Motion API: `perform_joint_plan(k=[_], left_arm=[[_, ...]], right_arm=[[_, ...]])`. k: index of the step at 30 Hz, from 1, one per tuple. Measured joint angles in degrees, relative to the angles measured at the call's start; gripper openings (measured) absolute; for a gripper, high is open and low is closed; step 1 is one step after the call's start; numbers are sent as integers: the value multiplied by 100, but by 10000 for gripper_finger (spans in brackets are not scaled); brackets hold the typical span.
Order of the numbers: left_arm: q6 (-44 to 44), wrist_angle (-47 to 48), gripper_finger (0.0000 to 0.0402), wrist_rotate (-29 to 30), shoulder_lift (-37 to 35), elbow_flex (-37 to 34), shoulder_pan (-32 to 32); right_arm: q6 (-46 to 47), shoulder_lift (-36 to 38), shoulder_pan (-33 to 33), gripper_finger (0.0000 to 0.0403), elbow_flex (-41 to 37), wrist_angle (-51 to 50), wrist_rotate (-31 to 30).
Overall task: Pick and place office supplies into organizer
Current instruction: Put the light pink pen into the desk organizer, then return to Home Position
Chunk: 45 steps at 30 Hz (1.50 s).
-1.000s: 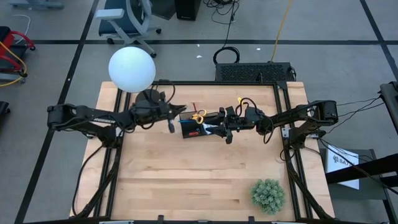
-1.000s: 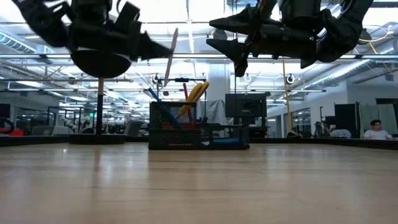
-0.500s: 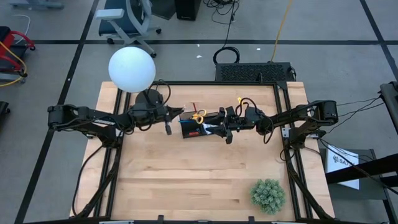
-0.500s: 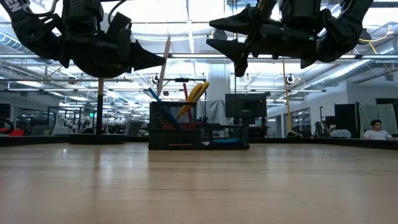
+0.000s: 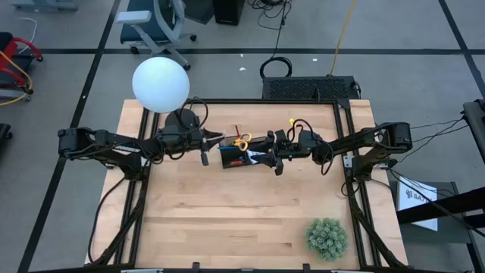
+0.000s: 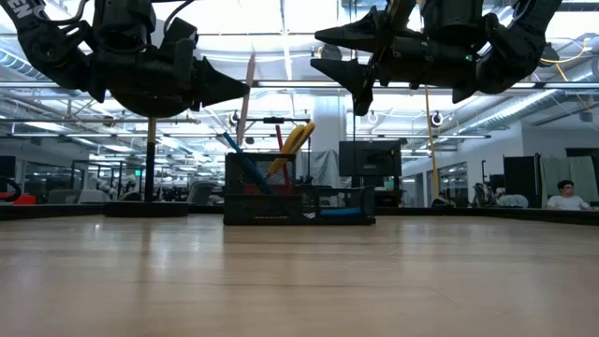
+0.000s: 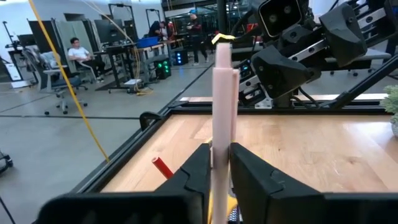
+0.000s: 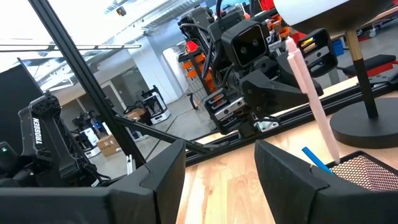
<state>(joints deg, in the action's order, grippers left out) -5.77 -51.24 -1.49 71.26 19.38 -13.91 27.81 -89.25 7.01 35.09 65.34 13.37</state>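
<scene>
My left gripper (image 5: 216, 138) reaches level from the table's left, shut on a pale pink pen (image 6: 245, 98) that stands almost upright. The pen's lower end hangs just above the left end of the black mesh organizer (image 6: 299, 201), which stands at the far middle of the table (image 5: 244, 154). Yellow-handled scissors (image 6: 292, 145), a red pen (image 6: 279, 140) and a blue pen (image 6: 236, 150) lean in its tall compartment. My right gripper (image 6: 318, 51) hovers open and empty over the organizer's right part (image 8: 217, 162). My left gripper (image 7: 219, 155) pinches the pink pen's shaft (image 7: 221, 134) near its middle between the two fingers. The fingers come level from the table's left and lie across the pen. The pen stands nearly upright and is lifted clear, with its lower end close above the organizer's rim.
A lamp with a white globe (image 5: 161, 85) and a round black base (image 5: 182, 120) stands just behind my left gripper. A green spiky ball (image 5: 326, 237) sits at the near right corner. The near half of the wooden table (image 5: 227, 220) is bare.
My left gripper has sunk and drawn back a little toward the table's left, carrying the pen with it. The pen now hangs lower and stands more upright. For the last half second it has kept still.
</scene>
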Motion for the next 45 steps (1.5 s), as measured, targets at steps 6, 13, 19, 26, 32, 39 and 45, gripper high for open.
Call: perform_joint_plan(k=[6,13,19,26,32,39,45], left_arm=[[14,0,92,1,0,0,0],[12,0,107,4,0,0,0],[5,12,108,4,-56,1,0],[-94,174,108,-46,-543,2,7],[119,1473,108,-47,-1411,7,32],[-64,2816,108,2,-2697,7,315],[250,3145,108,-7,-3526,11,472]], right_arm=[[0,0,0,187,0,0,0],[0,0,0,187,0,0,0],[-196,0,0,187,0,0,0],[-335,0,43,187,2,112,32],[-340,15,133,187,0,278,85],[-376,748,395,187,-171,-128,1364],[-487,1927,417,187,-773,-236,1672]])
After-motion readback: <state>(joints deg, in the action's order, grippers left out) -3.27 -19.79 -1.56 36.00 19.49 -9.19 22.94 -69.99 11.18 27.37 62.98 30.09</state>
